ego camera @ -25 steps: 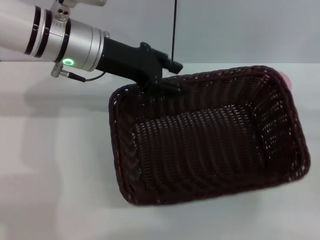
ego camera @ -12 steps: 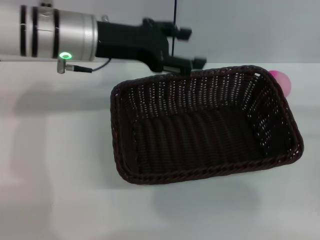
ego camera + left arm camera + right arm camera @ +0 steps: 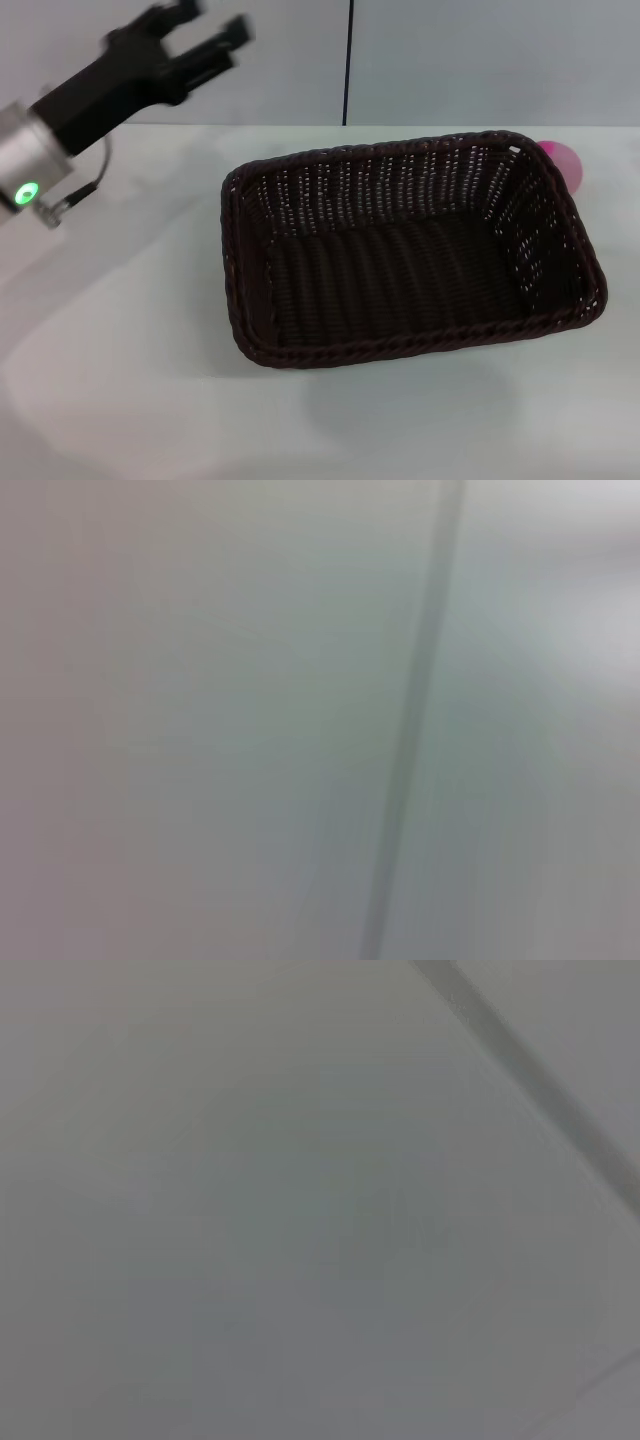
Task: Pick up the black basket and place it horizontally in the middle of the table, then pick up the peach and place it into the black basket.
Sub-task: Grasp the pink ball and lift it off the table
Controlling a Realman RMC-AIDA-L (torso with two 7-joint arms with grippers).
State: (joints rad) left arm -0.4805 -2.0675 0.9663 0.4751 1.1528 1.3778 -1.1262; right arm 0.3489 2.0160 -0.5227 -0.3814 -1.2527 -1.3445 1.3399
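The head camera looks forward and down from above onto the plain white tabletop [image 3: 120, 400], close enough that the dark woven wicker basket [image 3: 400, 260] fills the middle. Both wrist cameras face blank pale wall crossed by a thin dark seam [image 3: 410, 730]; the same seam [image 3: 347, 60] rises behind the table in the head view.
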